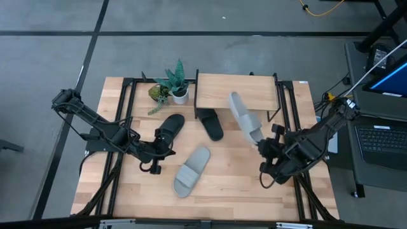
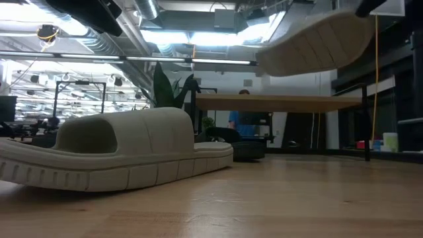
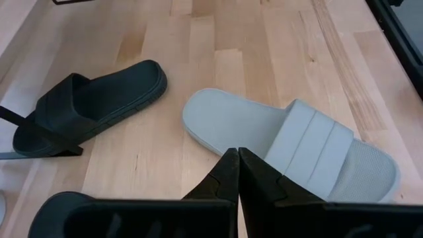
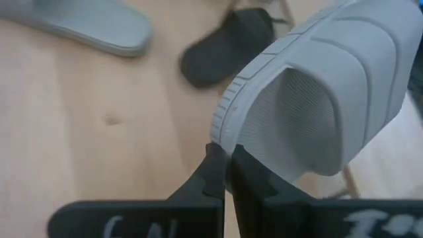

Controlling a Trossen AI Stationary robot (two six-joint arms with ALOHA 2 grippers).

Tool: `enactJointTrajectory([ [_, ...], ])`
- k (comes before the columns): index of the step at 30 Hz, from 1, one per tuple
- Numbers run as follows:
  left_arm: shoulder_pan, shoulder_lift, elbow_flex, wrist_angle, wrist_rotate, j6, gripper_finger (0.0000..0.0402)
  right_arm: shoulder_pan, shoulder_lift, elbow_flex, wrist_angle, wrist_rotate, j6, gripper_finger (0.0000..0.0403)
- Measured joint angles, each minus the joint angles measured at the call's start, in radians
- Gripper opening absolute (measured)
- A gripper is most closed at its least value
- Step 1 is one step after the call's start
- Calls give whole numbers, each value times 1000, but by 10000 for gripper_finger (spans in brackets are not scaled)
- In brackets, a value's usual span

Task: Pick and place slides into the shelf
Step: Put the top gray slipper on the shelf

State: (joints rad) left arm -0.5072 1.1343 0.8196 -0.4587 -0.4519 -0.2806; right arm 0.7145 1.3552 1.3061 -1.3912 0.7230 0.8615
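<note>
The right end effector (image 1: 262,147) was pinched shut on the edge of a grey slide (image 1: 244,116) and held it clear of the surface (image 1: 235,184). The slide's long axis ran from the end effector up toward the shelf (image 1: 235,91), and its far end already overlapped the shelf's top board. The shelf lay straight ahead of that arm, which was much the nearer one.

The left end effector (image 1: 157,151) was closed on nothing, just beside a black slide (image 1: 170,127). Another grey slide (image 1: 191,171) lay flat near the middle of the surface, and a second black one (image 1: 212,123) sat partly under the shelf. A potted plant (image 1: 177,81) stood beside the shelf. Behind the surface was an open workshop with bright ceiling lights.
</note>
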Motion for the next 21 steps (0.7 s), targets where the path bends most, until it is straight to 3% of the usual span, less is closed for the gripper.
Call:
enactJointTrajectory([
  [12, 0, 0, 0, 0, -1, 3, 0, -140, 0, 4, -170, -1, -26, 11],
  [21, 1, 0, 0, 0, -12, 3, 0, -301, 0, 138, -179, -43, -126, 10],
])
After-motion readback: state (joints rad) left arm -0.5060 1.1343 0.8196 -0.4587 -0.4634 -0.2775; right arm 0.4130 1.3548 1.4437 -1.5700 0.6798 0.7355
